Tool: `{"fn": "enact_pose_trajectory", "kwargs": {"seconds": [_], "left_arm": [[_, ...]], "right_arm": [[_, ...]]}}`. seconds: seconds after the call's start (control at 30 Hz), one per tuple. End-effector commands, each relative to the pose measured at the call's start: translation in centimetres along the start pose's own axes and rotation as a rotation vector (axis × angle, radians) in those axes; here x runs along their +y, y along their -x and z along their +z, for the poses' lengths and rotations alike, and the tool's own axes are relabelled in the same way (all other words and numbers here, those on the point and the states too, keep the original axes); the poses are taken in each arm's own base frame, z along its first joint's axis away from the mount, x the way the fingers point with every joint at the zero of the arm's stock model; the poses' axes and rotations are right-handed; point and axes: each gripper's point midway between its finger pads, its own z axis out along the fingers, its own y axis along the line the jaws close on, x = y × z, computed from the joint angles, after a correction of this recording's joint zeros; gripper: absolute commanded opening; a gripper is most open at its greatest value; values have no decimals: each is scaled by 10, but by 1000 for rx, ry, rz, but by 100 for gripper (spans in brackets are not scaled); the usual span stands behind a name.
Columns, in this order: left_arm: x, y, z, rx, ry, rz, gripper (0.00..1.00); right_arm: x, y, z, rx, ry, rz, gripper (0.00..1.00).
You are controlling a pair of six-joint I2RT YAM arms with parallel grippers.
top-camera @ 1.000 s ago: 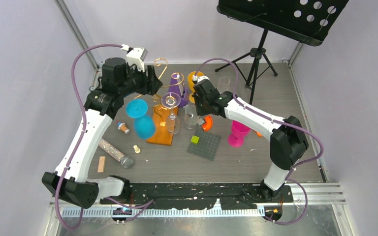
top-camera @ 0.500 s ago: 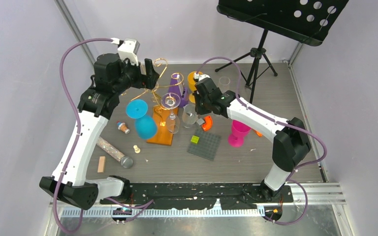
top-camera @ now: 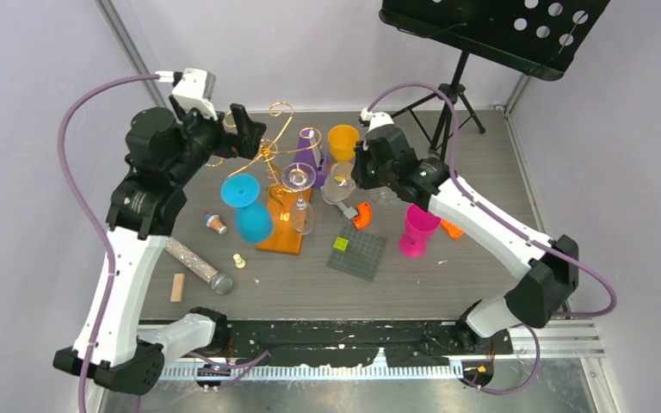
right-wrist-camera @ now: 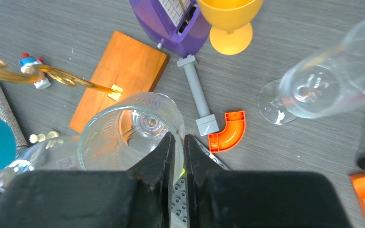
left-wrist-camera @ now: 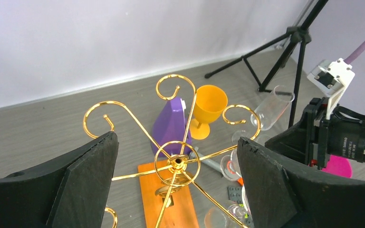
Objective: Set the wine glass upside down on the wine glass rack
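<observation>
Clear wine glass (right-wrist-camera: 123, 137) hangs pinched by its rim in the right gripper's (right-wrist-camera: 178, 137) closed jaws, just right of the wine glass rack (left-wrist-camera: 177, 162). Its mouth faces the wrist, so it seems not yet inverted. The left gripper (left-wrist-camera: 177, 137) hovers above the rack, jaws wide and empty.

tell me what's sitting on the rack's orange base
Only the gold stem's foot shows on the orange base; the clear glass in the right tool covers one corner.
</observation>
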Motion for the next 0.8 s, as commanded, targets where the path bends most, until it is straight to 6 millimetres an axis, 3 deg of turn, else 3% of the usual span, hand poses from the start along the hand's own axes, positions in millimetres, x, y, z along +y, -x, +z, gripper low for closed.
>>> {"fn": "enact_pose_trajectory", "kwargs": {"seconds": [0.0, 0.23, 0.37, 0.4, 0.43, 0.47, 0.57, 0.77], "left_arm": [[-5, 54, -32, -205, 2, 2, 94], [-28, 74, -57, -338, -115, 25, 99], [-46, 74, -67, -361, -212, 64, 100], [-50, 74, -68, -369, -237, 75, 100], [-54, 71, -69, -372, -258, 84, 100], [-58, 70, -69, -379, -281, 93, 100], [-74, 67, -71, -383, -345, 129, 97], [-106, 59, -65, -404, -397, 174, 90]], "right_arm": [[-2, 61, -57, -215, 4, 20, 5], [-29, 97, -119, -411, -77, 23, 5], [-32, 124, -171, -613, -37, 24, 5], [-31, 129, -176, -673, -18, 29, 5], [-29, 135, -196, -740, 13, 11, 5], [-27, 136, -195, -797, 38, 4, 5], [-17, 152, -241, -988, 140, -27, 5], [2, 165, -290, -1185, 294, -49, 5]]}}
